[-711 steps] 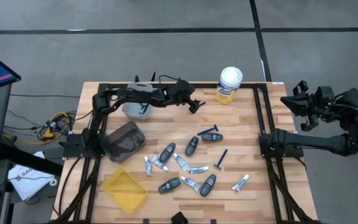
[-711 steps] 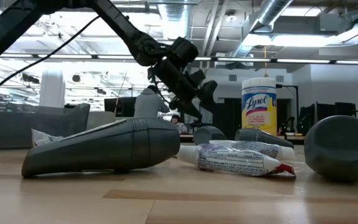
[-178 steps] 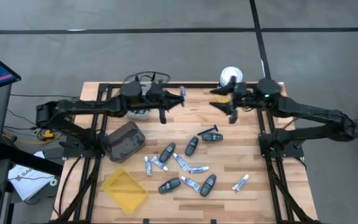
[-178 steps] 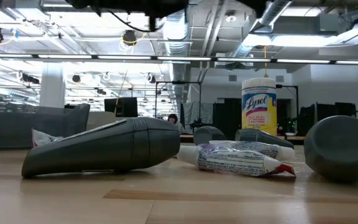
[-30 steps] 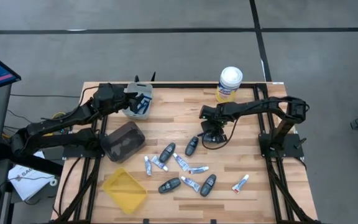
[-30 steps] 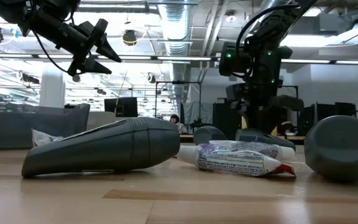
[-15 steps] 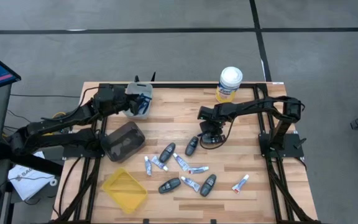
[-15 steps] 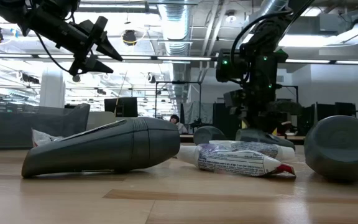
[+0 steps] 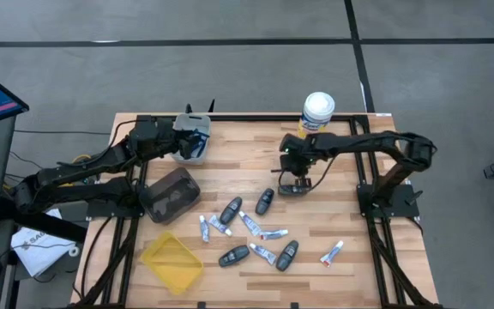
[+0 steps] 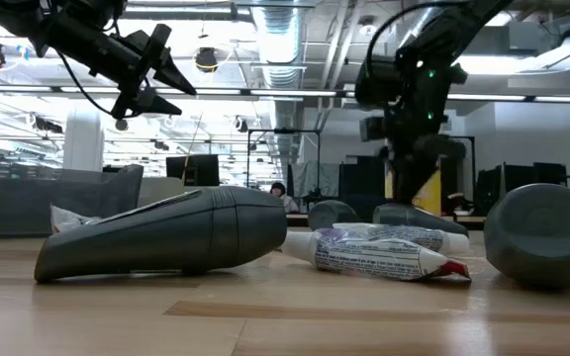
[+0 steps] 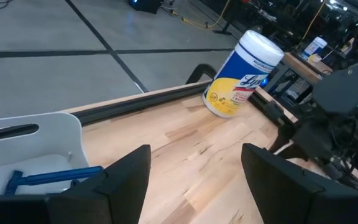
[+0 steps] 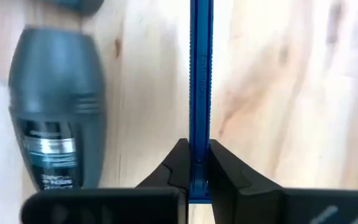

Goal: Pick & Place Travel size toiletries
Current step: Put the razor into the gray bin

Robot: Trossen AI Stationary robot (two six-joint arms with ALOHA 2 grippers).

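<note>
- Right end effector (image 12: 199, 163): fingers pinched onto the handle of a slim dark-blue plastic razor (image 12: 201, 74); seen from above it sits right of the surface's centre, toward the far edge (image 9: 297, 182).
- Dark grey oval roll-on piece (image 12: 59, 112): lies on the wood just beside the held razor, apart from it.
- Left end effector (image 11: 191, 180): fingers spread wide, holding nothing; hovers at the far left of the surface, over a pale plastic tub (image 9: 191, 139).
- Second blue razor (image 11: 51, 177): lies inside the pale tub (image 11: 36, 134).
- Light wooden slatted surface (image 9: 341, 215): carries all items.
- Remaining toiletries: small white tubes with blue and red marks (image 9: 273, 233) and more dark grey oval pieces (image 9: 231, 210) scattered around the centre and toward the near edge; one tube (image 9: 331, 251) lies apart near the right edge.
- Dark grey bin (image 9: 171, 193) and yellow tray (image 9: 171, 260): on the left side, the tray at the near-left corner.
- Yellow canister with white lid (image 9: 317, 116): upright at the far edge.
</note>
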